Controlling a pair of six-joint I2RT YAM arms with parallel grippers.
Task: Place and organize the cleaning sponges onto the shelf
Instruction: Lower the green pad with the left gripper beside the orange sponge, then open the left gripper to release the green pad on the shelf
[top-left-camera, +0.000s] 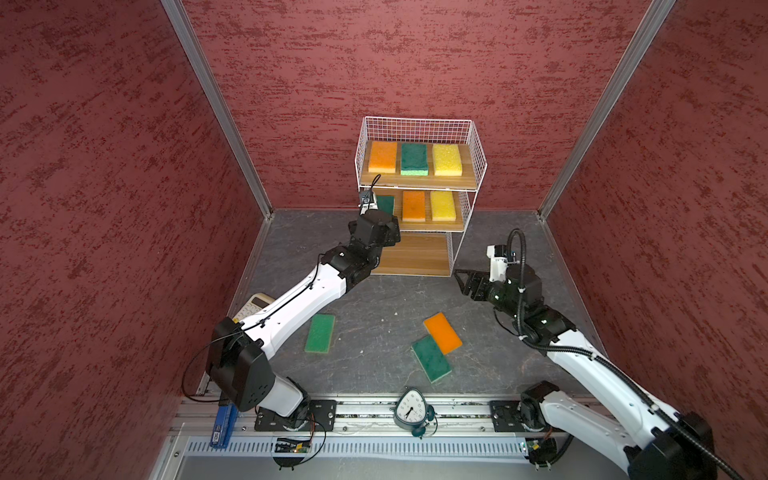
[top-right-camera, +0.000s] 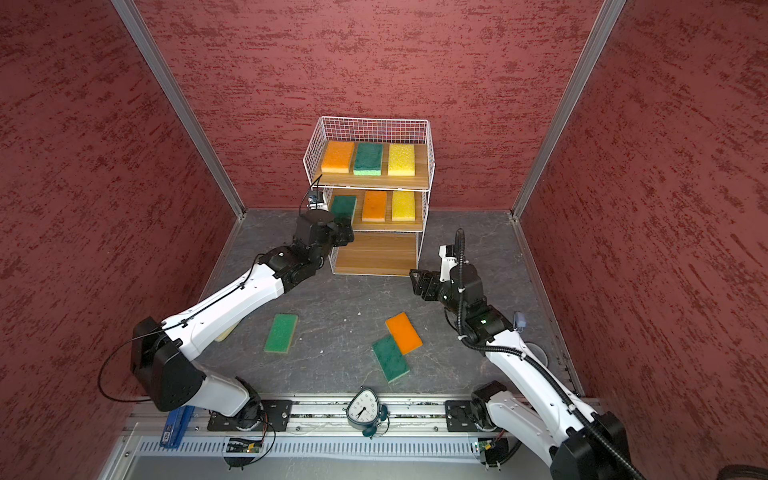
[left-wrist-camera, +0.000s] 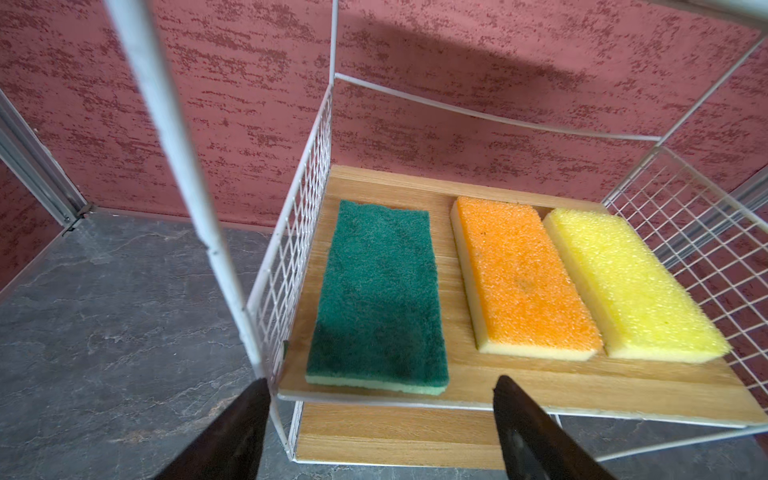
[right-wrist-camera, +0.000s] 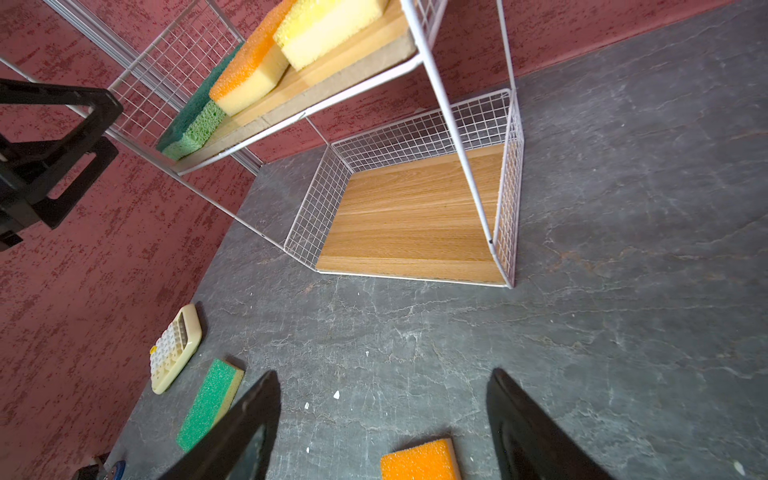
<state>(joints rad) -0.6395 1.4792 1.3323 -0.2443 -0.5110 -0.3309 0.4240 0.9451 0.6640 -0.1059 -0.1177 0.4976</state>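
Left wrist view: left gripper (left-wrist-camera: 382, 380) spread, empty; dark green sponge (left-wrist-camera: 378, 291) flat on middle tier (left-wrist-camera: 540, 384) of shelf (left-wrist-camera: 291, 266), just ahead of jaws, apart; right gripper (right-wrist-camera: 384, 371) spread, empty; orange sponge (right-wrist-camera: 419, 459) on table (right-wrist-camera: 582, 332) near it

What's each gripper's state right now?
Left gripper: open, empty, facing the middle-tier green sponge.
Right gripper: open, empty, above the table.

Bright even light, soft shadows, fisheye @ edges.
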